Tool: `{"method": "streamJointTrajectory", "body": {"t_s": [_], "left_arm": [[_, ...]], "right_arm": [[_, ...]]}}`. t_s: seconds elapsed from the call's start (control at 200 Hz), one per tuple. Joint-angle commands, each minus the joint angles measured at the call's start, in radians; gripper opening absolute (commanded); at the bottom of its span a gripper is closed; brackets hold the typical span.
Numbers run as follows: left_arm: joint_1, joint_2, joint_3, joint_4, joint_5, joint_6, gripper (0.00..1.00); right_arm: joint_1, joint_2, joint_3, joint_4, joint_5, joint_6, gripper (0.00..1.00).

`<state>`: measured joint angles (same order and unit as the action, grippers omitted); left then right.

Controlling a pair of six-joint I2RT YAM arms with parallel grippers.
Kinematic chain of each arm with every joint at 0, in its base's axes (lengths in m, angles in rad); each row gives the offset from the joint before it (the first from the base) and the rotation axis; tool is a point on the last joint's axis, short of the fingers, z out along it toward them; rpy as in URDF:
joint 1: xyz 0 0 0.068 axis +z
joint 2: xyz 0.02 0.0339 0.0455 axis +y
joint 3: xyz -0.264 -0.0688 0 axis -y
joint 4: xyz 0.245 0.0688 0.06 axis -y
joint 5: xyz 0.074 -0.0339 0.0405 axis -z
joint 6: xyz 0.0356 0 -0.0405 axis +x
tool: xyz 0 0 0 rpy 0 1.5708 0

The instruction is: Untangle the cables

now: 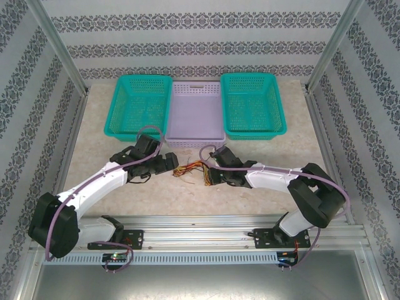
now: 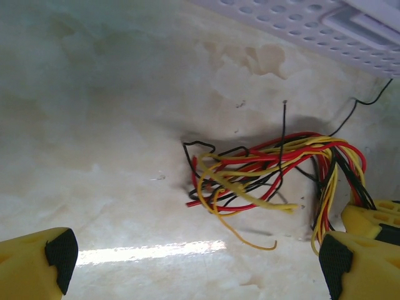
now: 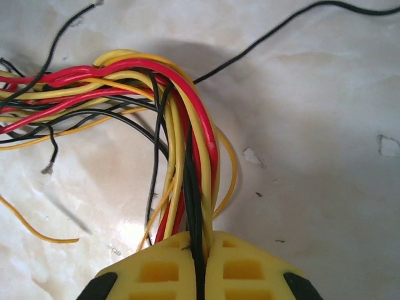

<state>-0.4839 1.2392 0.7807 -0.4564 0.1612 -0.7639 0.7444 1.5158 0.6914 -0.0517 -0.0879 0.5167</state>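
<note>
- Yellow fingers (image 3: 156, 272) of the right gripper (image 3: 200, 265) sit closest, at 6 o'clock in the right wrist view. They are squeezed together on the cables (image 3: 187, 156).
- One bunch of cables, in three colours: black, yellow and red. It lies on the table (image 1: 125, 187), just at 6 o'clock from the pale basket (image 1: 195, 142).
- Two arms, two grippers. At 9 o'clock from the bunch is the left gripper (image 1: 172, 164), fingers wide apart, holding nothing.
- Three baskets in a row: one green basket (image 1: 145, 76) at 11 o'clock, the pale one in between, a second green basket (image 1: 250, 75) at 1 o'clock.
- From above you see all the baskets and both arms.
- Left wrist view shows loose wire ends spread on the table, one black end pointing to 12 o'clock.
</note>
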Motion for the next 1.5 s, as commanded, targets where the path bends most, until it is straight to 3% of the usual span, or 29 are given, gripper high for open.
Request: {"method": "streamJointTrajectory", "body": {"t_s": [0.0,0.455,0.909,1.109,1.294,1.469,1.499], "left_arm": [[-0.012,-0.016,-0.022,0.077,0.039,-0.007,1.0],[-0.048,-0.067,-0.006,0.152,0.139,0.022,1.0],[-0.078,-0.093,-0.041,0.203,0.166,0.027,0.99],[-0.078,-0.116,-0.049,0.205,0.16,0.04,0.72],[-0.078,-0.123,-0.055,0.215,0.15,0.039,0.49],[-0.078,-0.122,-0.039,0.209,0.146,0.051,0.01],[-0.077,-0.121,-0.034,0.203,0.145,0.054,0.0]], "right_arm": [[0.013,-0.091,-0.008,0.012,-0.023,-0.06,0.0],[0.013,-0.376,-0.045,0.106,-0.083,-0.179,0.0],[0.0,-0.442,-0.021,0.168,-0.184,-0.18,0.0],[-0.077,-0.483,-0.051,0.191,-0.301,-0.11,0.0],[-0.086,-0.482,-0.043,0.149,-0.359,-0.118,0.0],[-0.082,-0.445,-0.027,0.113,-0.427,-0.13,0.0],[-0.082,-0.445,-0.027,0.108,-0.421,-0.129,0.0]]}}
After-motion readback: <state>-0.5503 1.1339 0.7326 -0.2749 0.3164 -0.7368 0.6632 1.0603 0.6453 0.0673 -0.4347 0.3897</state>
